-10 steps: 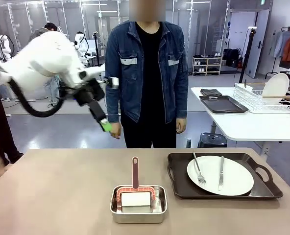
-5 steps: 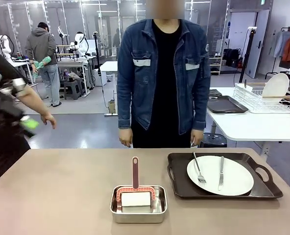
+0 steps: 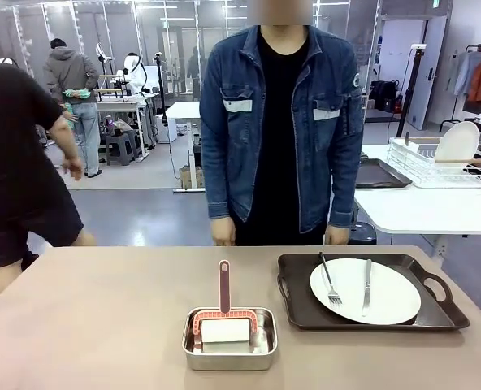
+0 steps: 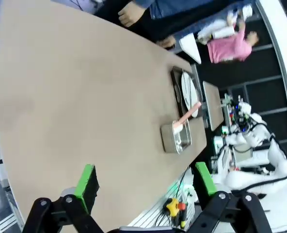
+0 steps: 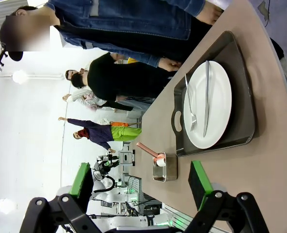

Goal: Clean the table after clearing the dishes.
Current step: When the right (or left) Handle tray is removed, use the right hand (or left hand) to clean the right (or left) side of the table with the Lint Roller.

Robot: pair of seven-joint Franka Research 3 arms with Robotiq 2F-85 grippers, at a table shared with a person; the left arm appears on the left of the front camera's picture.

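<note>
the left claw [image 4: 146, 179] hangs above the near part of the table [image 4: 61, 97] with its green-padded fingers spread wide and nothing between them. ahead of it, a little toward one finger, sits a steel pan [image 4: 175, 141] holding a roller [image 4: 178, 127] with a white roll and a pink handle that sticks out over the pan's rim. beyond the pan, farther from this claw, lies the dark tray [image 4: 176, 80] with a white plate [image 4: 188, 90] in it. the right claw [image 5: 139, 179] is also wide open and empty, hovering off the table's edge. straight out from its fingers the same pan rests on the tabletop, and nearer, off to one side, the handled tray carries the round plate. a fork [image 5: 189, 104] and a knife [image 5: 206, 94] lie side by side on the plate, apart from each other. at the table's edge farthest from both claws stands a person [image 3: 281, 122] in a denim jacket, arms down, hands just beyond the edge. on a white side table [image 3: 419, 211] behind, a wire rack [image 3: 435, 166] holds an upright white dish [image 3: 458, 142].
</note>
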